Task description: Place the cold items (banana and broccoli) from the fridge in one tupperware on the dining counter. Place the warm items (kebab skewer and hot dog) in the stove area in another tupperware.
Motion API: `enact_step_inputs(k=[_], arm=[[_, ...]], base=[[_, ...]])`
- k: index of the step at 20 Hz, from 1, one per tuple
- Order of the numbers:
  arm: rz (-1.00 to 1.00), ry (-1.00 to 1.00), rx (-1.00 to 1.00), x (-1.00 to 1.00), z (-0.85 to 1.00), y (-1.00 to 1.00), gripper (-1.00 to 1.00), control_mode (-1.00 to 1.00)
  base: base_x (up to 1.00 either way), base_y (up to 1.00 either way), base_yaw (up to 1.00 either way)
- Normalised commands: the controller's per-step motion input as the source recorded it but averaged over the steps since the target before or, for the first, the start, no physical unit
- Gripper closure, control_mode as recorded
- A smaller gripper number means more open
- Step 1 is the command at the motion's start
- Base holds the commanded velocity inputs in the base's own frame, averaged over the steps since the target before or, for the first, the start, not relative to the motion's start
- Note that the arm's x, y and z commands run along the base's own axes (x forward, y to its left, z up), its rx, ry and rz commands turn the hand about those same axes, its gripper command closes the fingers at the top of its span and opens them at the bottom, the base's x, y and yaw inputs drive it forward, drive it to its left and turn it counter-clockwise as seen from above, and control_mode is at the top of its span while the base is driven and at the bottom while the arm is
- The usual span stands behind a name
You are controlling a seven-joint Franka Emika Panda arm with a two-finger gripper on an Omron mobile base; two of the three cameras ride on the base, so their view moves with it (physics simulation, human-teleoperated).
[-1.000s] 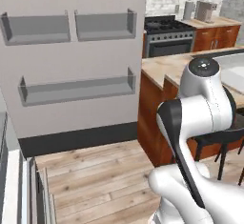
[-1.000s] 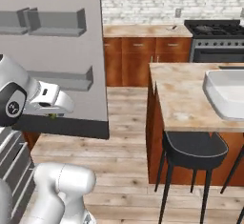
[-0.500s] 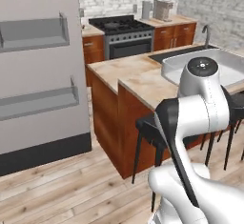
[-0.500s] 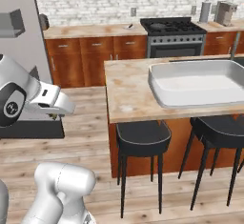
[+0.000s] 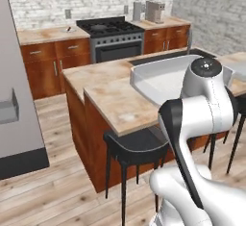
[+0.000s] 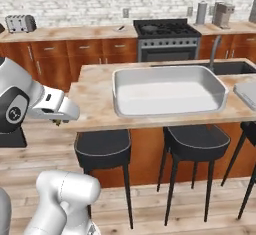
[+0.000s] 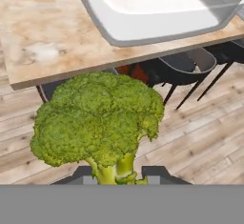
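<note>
Green broccoli floret is pinched by its stem between narrow jaws; ahead, the deep white tub could be undershot, dropping it floorward.

Open tub, stools under counter

You see the dining counter with a large white tub on it, a black stool below, and the black stove behind.

Bench with tub
A white tub sits on the beige bench, a grey tray just beside it.
</note>
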Motion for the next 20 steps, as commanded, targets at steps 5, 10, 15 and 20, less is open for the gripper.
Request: enact_step_inputs(k=[5,10,15,20], arm=[[0.00,0.00,0.00,0.00,0.00,0.00,1.00,1.00],[0.00,0.00,0.00,0.00,0.00,0.00,1.00,1.00],[0.00,0.00,0.00,0.00,0.00,0.00,1.00,1.00],[0.00,0.00,0.00,0.00,0.00,0.00,1.00,1.00]], base=[[0.14,-0.86,0.21],[0.20,-0.69,0.32],[0.21,-0.55,0.31],[0.34,-0.23,0.00]])
